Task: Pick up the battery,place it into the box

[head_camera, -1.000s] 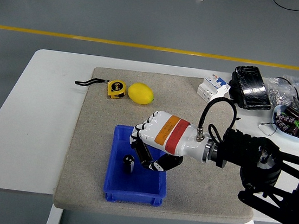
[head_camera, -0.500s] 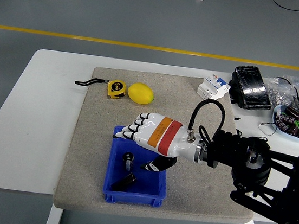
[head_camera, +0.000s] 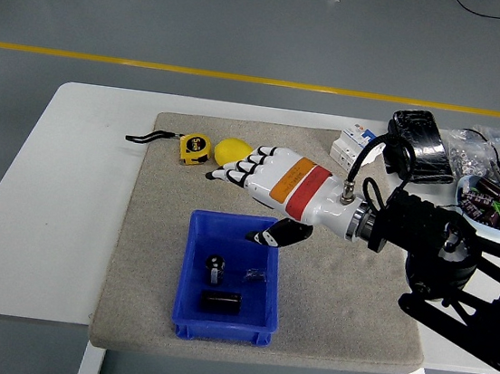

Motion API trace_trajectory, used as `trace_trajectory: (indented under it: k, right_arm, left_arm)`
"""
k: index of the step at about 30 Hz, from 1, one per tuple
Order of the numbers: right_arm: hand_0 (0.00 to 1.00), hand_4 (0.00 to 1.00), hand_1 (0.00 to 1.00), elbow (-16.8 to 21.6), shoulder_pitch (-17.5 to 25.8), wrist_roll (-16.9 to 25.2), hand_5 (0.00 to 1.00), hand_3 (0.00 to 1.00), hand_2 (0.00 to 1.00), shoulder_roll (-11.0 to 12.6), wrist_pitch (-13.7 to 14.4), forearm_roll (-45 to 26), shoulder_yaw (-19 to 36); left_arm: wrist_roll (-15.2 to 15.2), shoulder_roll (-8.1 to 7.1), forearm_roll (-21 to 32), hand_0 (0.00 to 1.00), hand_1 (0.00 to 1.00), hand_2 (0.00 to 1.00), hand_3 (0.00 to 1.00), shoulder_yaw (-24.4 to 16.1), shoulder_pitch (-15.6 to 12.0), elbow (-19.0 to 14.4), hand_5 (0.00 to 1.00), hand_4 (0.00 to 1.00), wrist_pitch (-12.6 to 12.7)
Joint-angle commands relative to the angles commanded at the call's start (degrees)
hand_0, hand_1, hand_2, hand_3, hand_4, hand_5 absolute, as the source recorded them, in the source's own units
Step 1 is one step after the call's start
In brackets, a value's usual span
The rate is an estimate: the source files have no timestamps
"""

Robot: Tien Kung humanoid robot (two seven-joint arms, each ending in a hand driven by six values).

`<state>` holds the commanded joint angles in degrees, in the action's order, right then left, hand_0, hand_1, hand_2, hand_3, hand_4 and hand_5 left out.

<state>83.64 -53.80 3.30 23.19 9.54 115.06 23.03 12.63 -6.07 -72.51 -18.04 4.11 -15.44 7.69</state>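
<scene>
While the right hand [head_camera: 260, 181] is held above the far rim of the blue box [head_camera: 190, 312], its fingers [head_camera: 234, 170] are seen stretched out flat and spread, with the thumb angled down over the box opening, and nothing is gripped. The battery [head_camera: 220, 303], a dark cylinder, is found lying on its side on the box floor near the front wall. A second small dark cylindrical item [head_camera: 214, 268] with a pale top is noted standing upright in the box just behind it, and a small dark scrap lies on the floor to its right; what that scrap is cannot be told. The box is placed on a grey mat [head_camera: 154, 221] covering the middle of the white table [head_camera: 59, 182]. A yellow tape measure [head_camera: 194, 148] with a black strap and a lemon [head_camera: 229, 150] are recorded at the far left of the mat, the lemon partly hidden behind the fingertips. At the far right of the table, a white breaker unit [head_camera: 354, 146], a black wrapped pack [head_camera: 422, 146], clear bags of small parts [head_camera: 479, 151] and a bowl [head_camera: 496, 204] of dark components are observed. No left arm is seen.
</scene>
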Motion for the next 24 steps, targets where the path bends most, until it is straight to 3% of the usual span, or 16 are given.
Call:
trace_trajectory:
  k: [6,9,11,13,14,19,20,24]
  right_arm:
    - [0.774,0.898,0.768,-1.64,3.23,2.27,0.234,0.917,0.865,0.62,7.16,-10.81,5.76]
    - [0.758,0.92,0.764,-1.45,5.83,5.79,0.263,0.9,0.855,1.04,11.99,-18.26,7.82]
    - [0.758,0.92,0.764,-0.69,7.8,8.64,0.263,0.9,0.855,1.47,13.78,-23.1,9.35]
    - [0.758,0.92,0.764,0.04,9.48,11.42,0.263,0.9,0.855,1.94,13.48,-27.95,10.39]
    - [0.738,0.998,0.745,0.39,10.62,12.88,0.494,0.866,0.828,2.19,12.55,-30.18,11.04]
    - [0.738,0.998,0.745,0.24,15.23,17.59,0.494,0.866,0.828,2.71,9.64,-42.47,13.63]
    - [0.783,0.998,0.787,-0.02,16.02,17.87,0.77,0.869,0.835,2.72,9.0,-44.7,14.16]
    - [0.783,0.998,0.787,-1.62,19.76,18.9,0.77,0.869,0.835,2.36,6.77,-54.3,17.0]
  left_arm:
    - [0.1,0.01,-0.03,0.741,0.697,0.753,0.691,0.09,-0.17,-0.01,0.692,0.715,0.0]
    - [0.17,0.07,0.08,0.742,0.695,0.754,0.691,0.13,-0.31,0.0,0.692,0.714,0.13]
    - [0.23,0.09,0.15,0.742,0.695,0.754,0.691,0.16,-0.4,0.0,0.692,0.714,0.25]
    - [0.26,0.09,0.04,0.742,0.695,0.754,0.691,0.07,-0.44,0.01,0.692,0.714,0.27]
    - [0.3,0.11,-0.17,0.741,0.696,0.754,0.69,-0.05,-0.46,0.02,0.691,0.713,0.26]
    - [0.5,0.24,-0.73,0.741,0.696,0.754,0.69,-0.46,-0.58,0.06,0.691,0.713,0.38]
    - [0.54,0.27,-0.8,0.742,0.696,0.754,0.689,-0.52,-0.59,0.06,0.69,0.713,0.4]
    - [0.64,0.32,-1.13,0.742,0.696,0.754,0.689,-0.71,-0.67,0.07,0.69,0.713,0.47]
